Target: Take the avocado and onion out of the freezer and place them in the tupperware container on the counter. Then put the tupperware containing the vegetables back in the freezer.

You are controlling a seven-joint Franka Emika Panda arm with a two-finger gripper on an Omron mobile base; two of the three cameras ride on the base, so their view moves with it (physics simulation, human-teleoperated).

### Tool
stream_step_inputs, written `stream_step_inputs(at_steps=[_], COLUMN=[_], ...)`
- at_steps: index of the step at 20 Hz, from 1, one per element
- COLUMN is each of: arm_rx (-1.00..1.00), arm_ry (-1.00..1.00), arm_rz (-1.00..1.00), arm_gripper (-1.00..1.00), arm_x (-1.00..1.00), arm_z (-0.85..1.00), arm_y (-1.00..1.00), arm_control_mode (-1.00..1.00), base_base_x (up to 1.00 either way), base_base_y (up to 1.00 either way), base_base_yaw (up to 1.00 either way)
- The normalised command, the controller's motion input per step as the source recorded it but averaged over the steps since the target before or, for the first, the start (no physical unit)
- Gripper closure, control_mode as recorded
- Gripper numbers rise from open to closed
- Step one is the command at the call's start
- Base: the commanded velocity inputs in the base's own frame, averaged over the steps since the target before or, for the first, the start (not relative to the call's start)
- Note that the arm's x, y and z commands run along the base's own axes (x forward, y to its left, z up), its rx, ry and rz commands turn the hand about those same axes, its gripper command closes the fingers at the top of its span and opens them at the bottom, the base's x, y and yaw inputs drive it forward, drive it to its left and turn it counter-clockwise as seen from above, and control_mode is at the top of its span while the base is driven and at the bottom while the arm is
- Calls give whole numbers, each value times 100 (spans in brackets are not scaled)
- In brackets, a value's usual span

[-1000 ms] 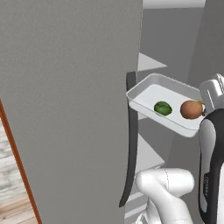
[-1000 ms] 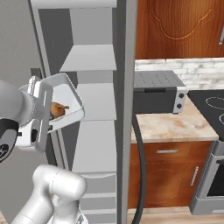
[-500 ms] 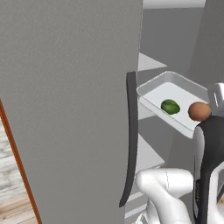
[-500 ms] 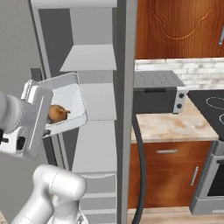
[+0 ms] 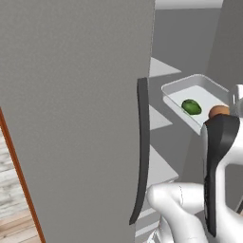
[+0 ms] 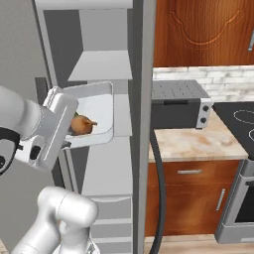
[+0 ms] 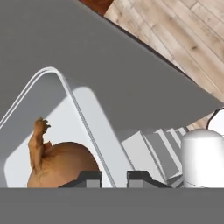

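Container: the tupperware container (image 5: 178, 90), a shallow pale grey-white tray with rounded corners and a low rim, is seen at the right middle of the left base view, held up in front of the open freezer (image 6: 106, 64).
Contents: the avocado (image 5: 191, 107) and the onion (image 5: 219, 111) are both seen lying inside the tray, the avocado nearer the tray's middle, the onion at its near end just beside the hand.
Avocado: a small, smooth, dark green ball, somewhat flattened in outline.
Onion: an orange-brown round ball with a dry, twisted stalk tip (image 7: 40, 131); it is shown at the lower left of the hand view, resting against the tray's inner wall.
Gripper: the gripper (image 7: 114, 177) is seen at the bottom of the hand view with its two dark tips drawn close together on the tray's rim (image 7: 76, 109), which passes between them; the tray is gripped.
Freezer: plain matt grey panels and pale grey shelves (image 6: 101, 67) are seen inside; a long, dark, slightly curved handle (image 5: 142, 147) runs down the door edge in the centre of the left base view.
Counter: the counter (image 6: 198, 141), beige speckled stone over reddish-brown wooden cabinets, is seen at the right of the right base view, with a grey toaster oven (image 6: 178, 104) standing on it.
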Motion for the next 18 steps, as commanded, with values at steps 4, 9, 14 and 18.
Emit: stream_step_inputs(at_steps=[4, 9, 14, 18], arm_rx=[10, 12, 8, 5], arm_ry=[0, 0, 0, 0], arm_rz=[0, 0, 0, 0], arm_gripper=[100, 100, 100, 100], arm_x=[58, 68, 78, 89], arm_z=[0, 4, 10, 7], arm_y=[-2, 0, 0, 0], arm_control_mode=[-100, -100, -100, -100], base_base_x=[0, 0, 0, 0], base_base_y=[0, 0, 0, 0], base_base_yaw=[0, 0, 0, 0])
